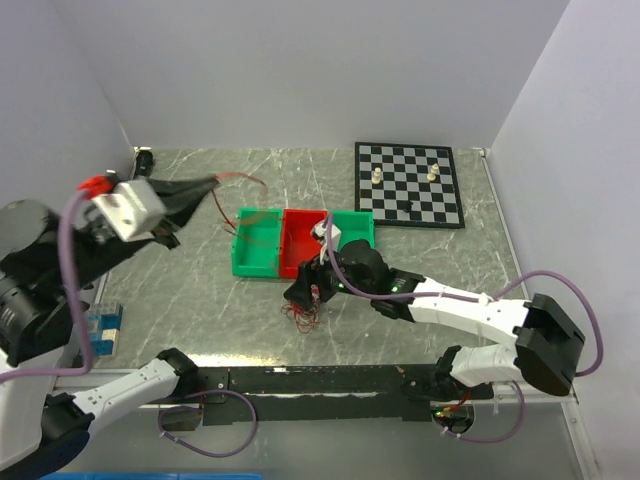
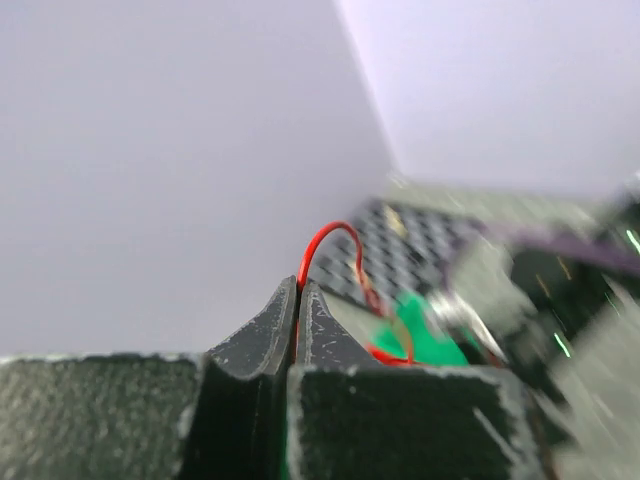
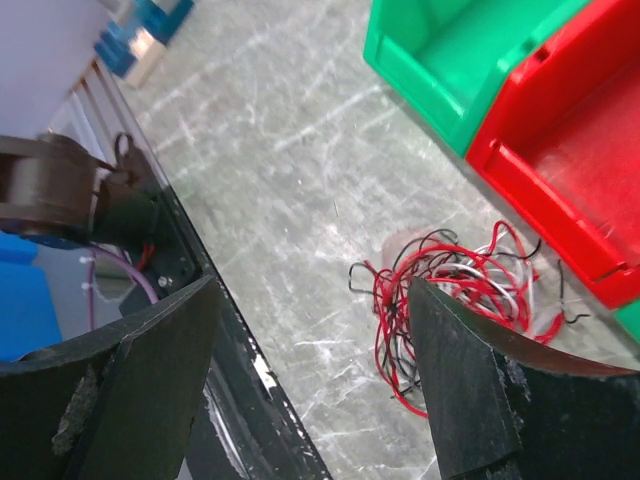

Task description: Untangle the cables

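One red wire [image 2: 325, 232] held aloft, a tangle of cables [image 3: 450, 290] on the counter [image 1: 200, 300].
At the left, the left gripper [image 1: 208, 184] is raised high over the counter, its jaws pressed together on the single red wire, which arcs away toward the bins. Right of it a green bin [image 1: 258, 250], a red bin [image 1: 298, 240] and a second green bin [image 1: 355, 222] stand in a touching row. Just in front of the red bin lies the tangle of cables, red, black and white. The right gripper [image 3: 312, 300] hovers over it, jaws wide apart, holding nothing. A chessboard [image 1: 410, 185] lies far right.
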Robot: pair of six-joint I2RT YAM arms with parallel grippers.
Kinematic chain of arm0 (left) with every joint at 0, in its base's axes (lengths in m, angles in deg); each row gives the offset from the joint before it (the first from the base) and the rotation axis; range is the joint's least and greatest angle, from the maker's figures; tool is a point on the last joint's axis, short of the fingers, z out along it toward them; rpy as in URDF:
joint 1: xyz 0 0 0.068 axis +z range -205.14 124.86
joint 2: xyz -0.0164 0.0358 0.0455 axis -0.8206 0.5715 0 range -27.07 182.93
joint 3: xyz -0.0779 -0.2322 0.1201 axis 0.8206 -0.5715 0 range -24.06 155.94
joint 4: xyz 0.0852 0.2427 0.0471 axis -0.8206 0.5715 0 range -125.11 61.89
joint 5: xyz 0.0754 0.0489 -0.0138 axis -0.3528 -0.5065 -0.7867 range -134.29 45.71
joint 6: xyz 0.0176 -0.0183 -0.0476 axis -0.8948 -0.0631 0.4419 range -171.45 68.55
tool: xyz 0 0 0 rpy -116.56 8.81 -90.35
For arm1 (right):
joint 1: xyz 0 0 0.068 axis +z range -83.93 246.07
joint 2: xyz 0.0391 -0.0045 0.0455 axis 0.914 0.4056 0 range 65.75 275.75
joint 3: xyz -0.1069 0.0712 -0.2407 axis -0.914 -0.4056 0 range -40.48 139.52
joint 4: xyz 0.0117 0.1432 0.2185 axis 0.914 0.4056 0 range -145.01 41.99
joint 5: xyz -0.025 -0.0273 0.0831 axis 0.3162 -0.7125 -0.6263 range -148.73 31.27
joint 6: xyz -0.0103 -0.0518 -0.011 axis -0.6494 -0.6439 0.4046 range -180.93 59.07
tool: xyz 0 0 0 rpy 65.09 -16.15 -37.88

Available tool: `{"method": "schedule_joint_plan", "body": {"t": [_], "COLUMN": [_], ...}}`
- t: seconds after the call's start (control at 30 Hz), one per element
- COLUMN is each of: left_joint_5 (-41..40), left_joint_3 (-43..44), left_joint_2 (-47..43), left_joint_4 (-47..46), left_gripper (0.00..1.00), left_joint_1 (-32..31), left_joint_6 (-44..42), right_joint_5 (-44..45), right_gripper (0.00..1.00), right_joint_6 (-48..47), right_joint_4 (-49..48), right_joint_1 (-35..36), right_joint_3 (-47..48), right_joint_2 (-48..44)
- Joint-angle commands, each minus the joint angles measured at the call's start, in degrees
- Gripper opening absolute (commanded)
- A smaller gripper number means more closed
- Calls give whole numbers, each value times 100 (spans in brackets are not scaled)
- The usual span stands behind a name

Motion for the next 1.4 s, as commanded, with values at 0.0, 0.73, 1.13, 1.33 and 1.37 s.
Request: {"method": "schedule_joint_plan", "body": {"t": [0.0,0.73,1.13,1.33,1.37], "left_joint_5": [-1249,-3113,-3254,-3315,-3429], "left_joint_3": [94,-2091,-3613,-4290,-4378], "left_joint_2": [-9,-79,97,9,17], "left_joint_4": [-1651,-2680,-3147,-3445,-3471], "left_gripper": [3,1,1,1,1], "left_joint_1": [-29,-29,146,217,208], "left_joint_6": [204,397,477,345,327], "right_joint_5": [-226,933,1382,1391,1399], "right_gripper": [82,67,60,58,57], "right_joint_6": [104,904,948,948,948], "right_joint_4": [-523,1154,1234,1199,1190], "right_joint_1": [37,345,371,362,362], "right_joint_3": [-20,-433,-714,-759,-758], "right_joint_2": [295,323,-249,-232,-232]}}
